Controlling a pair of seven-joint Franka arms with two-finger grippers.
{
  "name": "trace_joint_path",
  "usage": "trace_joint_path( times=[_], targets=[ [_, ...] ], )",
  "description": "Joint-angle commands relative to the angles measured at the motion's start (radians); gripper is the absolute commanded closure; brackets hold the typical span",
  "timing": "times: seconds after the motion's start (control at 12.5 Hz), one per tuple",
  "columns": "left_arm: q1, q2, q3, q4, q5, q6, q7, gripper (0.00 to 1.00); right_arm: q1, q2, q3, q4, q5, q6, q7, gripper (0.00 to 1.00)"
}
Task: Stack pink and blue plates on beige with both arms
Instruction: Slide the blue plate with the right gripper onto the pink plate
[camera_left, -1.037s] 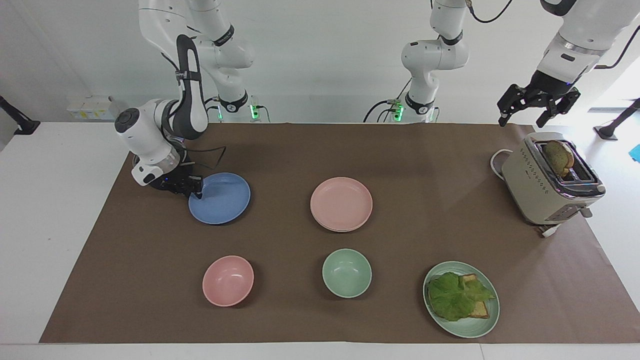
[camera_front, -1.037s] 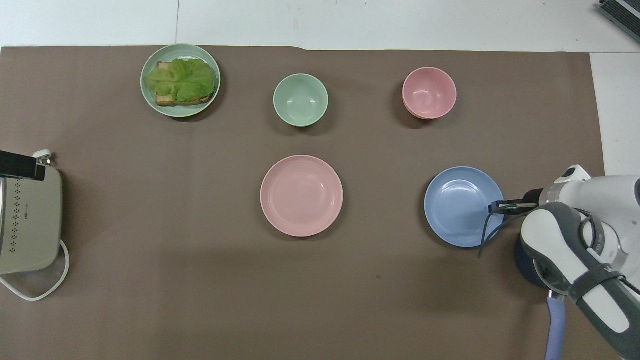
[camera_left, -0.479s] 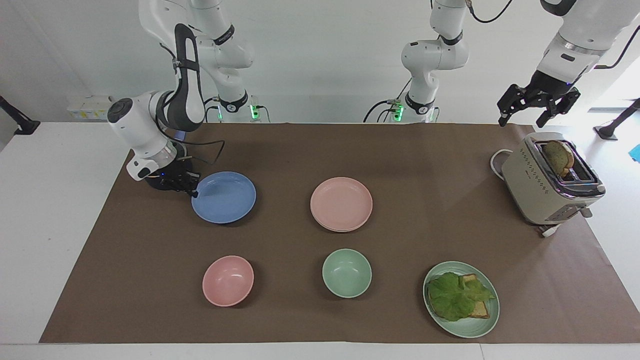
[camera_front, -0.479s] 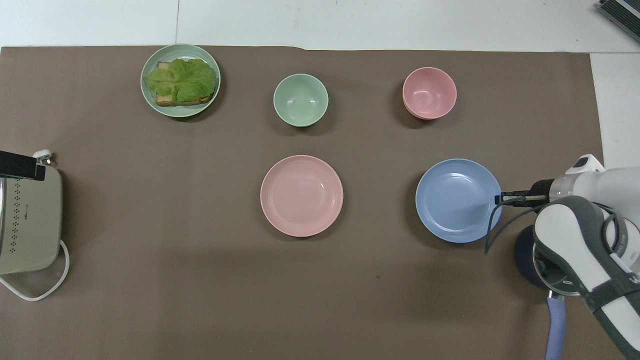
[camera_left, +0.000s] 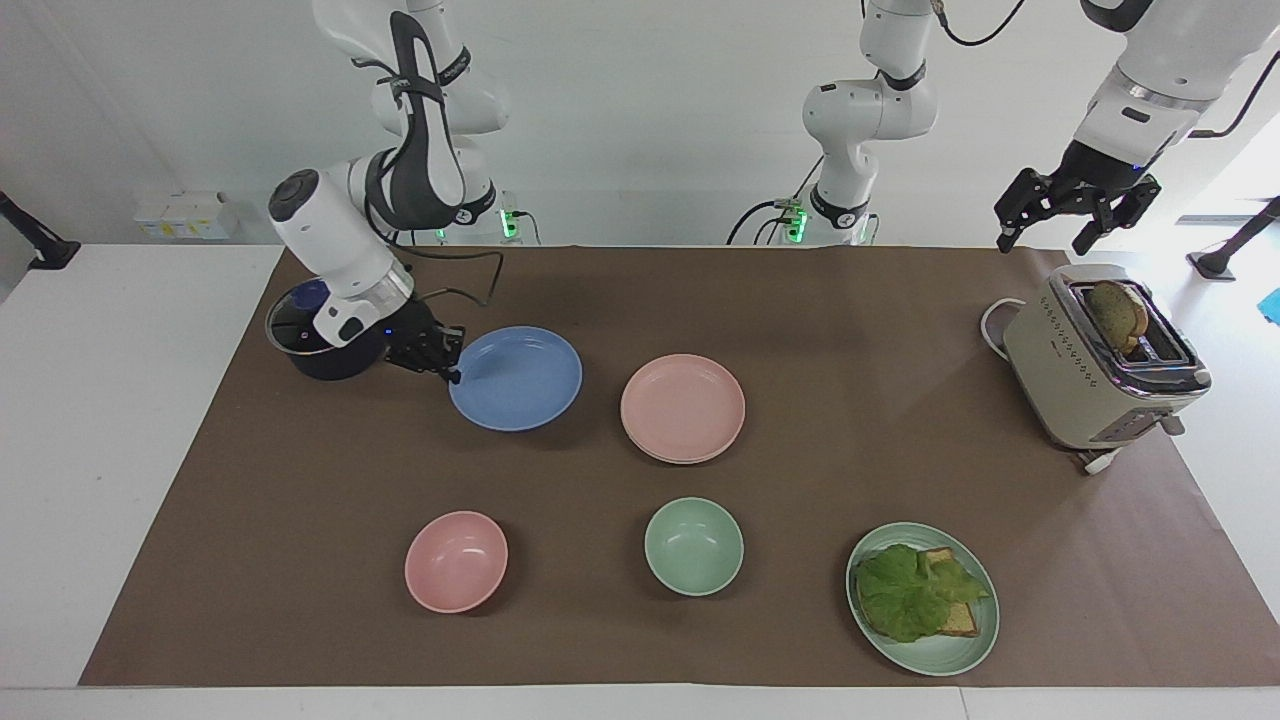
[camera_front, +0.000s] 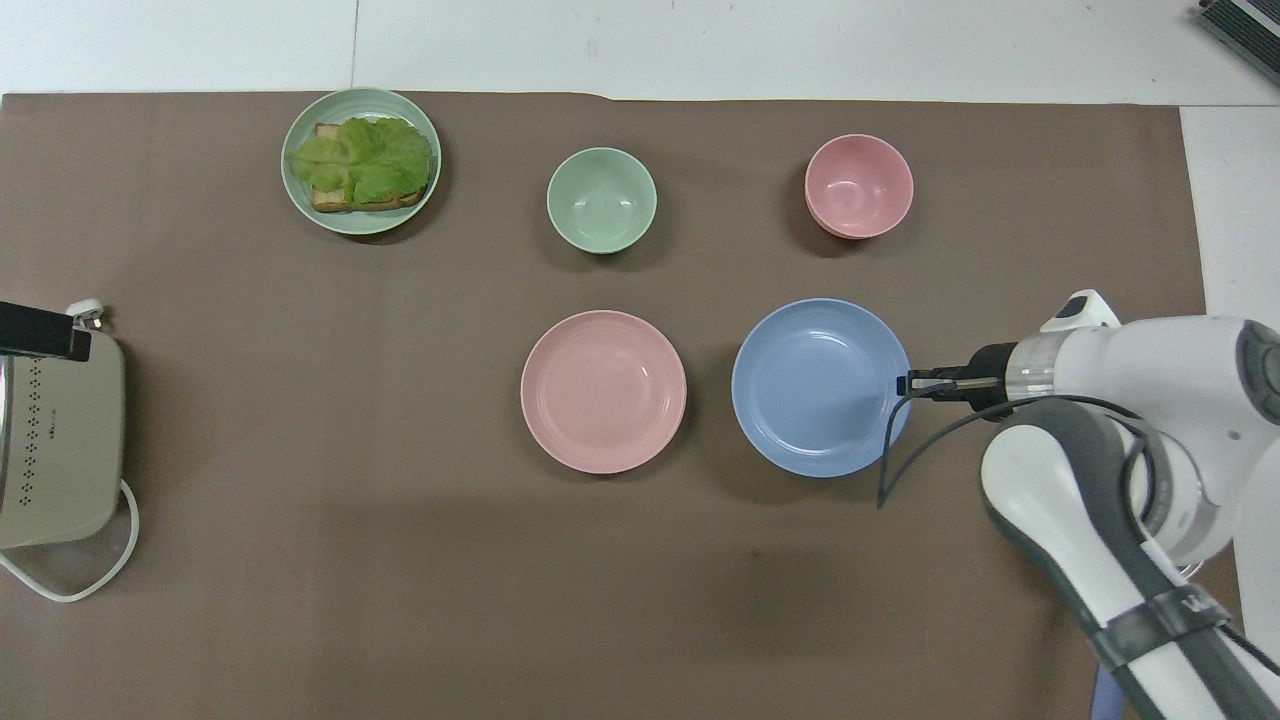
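Moved: blue plate (camera_left: 515, 378), carried toward the middle of the bench (camera_left: 200, 480) from the right arm's end, now just beside the pink plate (camera_left: 683, 408) and not touching it.
Dark pot: uncovered at the right arm's end, just by the right arm's wrist (camera_left: 320, 345).
Right tool (camera_left: 452, 372): clamped on the blue plate's rim, at the edge toward the right arm's end; plate held roughly level, seemingly raised a little off the bench.
Pink plate: mid-bench, lying on a second plate of the same size, only a pale edge showing beneath; judged to be the beige one.
Key relation: pink plate lies straight along from the right tool, toward the left arm's end, blue plate between the two; same line of travel should bring blue over pink.
Nearer arm: right, by far.
Left tool (camera_left: 1077, 212): jaws apart, holding nothing, waiting above the toaster (camera_left: 1095, 365).
Step judged: blue plate partway to the stack, not yet on it.
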Motion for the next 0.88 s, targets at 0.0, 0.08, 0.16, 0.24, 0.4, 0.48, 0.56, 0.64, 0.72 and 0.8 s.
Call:
trace_joint_path(
  times=[0.0,0.08,0.16,0.24,0.4,0.48,0.56,0.64,0.72,0.8],
  targets=[
    [0.006,-0.007,-0.005,0.0,0.015,-0.017,0.005,0.0,0.115,0.054,0.002,0.071,0.0,0.045,0.217,1.0],
    [0.006,-0.007,-0.005,0.0,0.015,-0.017,0.004,0.0,0.152,0.086,0.002,0.103,-0.001,0.048,0.274,1.0],
    [0.006,-0.007,-0.005,0.0,0.015,-0.017,0.005,0.0,0.187,0.117,0.002,0.138,0.0,0.05,0.325,1.0],
    [0.006,-0.007,-0.005,0.0,0.015,-0.017,0.005,0.0,0.201,0.143,0.002,0.168,-0.001,0.05,0.38,1.0],
    [0.006,-0.007,-0.005,0.0,0.014,-0.017,0.005,0.0,0.25,0.174,0.002,0.183,0.0,0.082,0.427,1.0],
    [0.006,-0.007,-0.005,0.0,0.015,-0.017,0.005,0.0,0.266,0.188,0.002,0.185,-0.001,0.106,0.46,1.0],
    [0.006,-0.007,-0.005,0.0,0.015,-0.017,0.004,0.0,0.29,0.206,0.002,0.188,0.0,0.121,0.48,1.0],
    [0.006,-0.007,-0.005,0.0,0.015,-0.017,0.005,0.0,0.303,0.22,0.002,0.191,-0.001,0.132,0.485,1.0],
    [0.006,-0.007,-0.005,0.0,0.015,-0.017,0.005,0.0,0.315,0.225,0.002,0.185,-0.001,0.134,0.487,1.0],
    [0.006,-0.007,-0.005,0.0,0.015,-0.017,0.005,0.0,0.324,0.225,0.002,0.177,-0.001,0.126,0.493,1.0]
  ],
)
